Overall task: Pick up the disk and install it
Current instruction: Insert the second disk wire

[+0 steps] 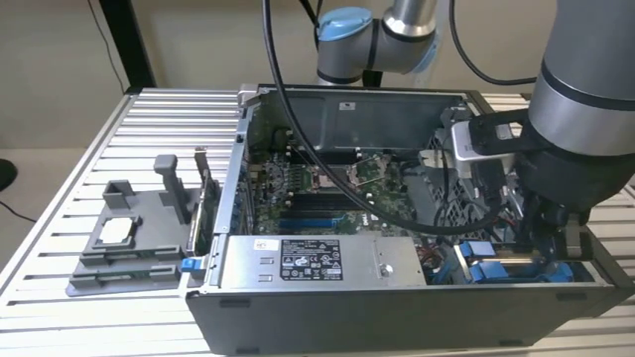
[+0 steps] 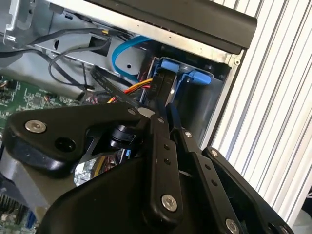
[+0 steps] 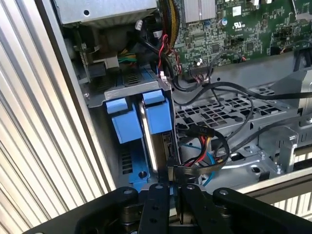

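While the arm (image 1: 581,111) reached down into the open computer case (image 1: 397,312), its fingers (image 1: 551,242) stood at about four o'clock in the exterior view, deep in the corner bay of the case. The disk (image 3: 152,141) sat on edge in that bay, its thin silver side showing between bright blue plastic frame pieces in the first wrist view, with a second blue carrier (image 3: 124,122) just beside it. In both wrist views the black fingers (image 2: 165,122) were drawn close together on the disk's edge (image 2: 163,90), pinching it between them, so the disk was held while already down in the bay. Red, yellow and black wires (image 3: 195,156) lay just beside the disk in the first wrist view, and a light blue cable (image 2: 124,51) curved behind the bay in the second wrist view. Green motherboard (image 1: 317,186) filled the middle of the case in the exterior view, and a large grey box (image 1: 317,260) with a black-and-white label lay at six o'clock from it. At nine o'clock from the case, on the ribbed metal worktop (image 1: 59,297), stood a grey holder (image 1: 129,238) carrying a small silver square chip (image 1: 117,230).
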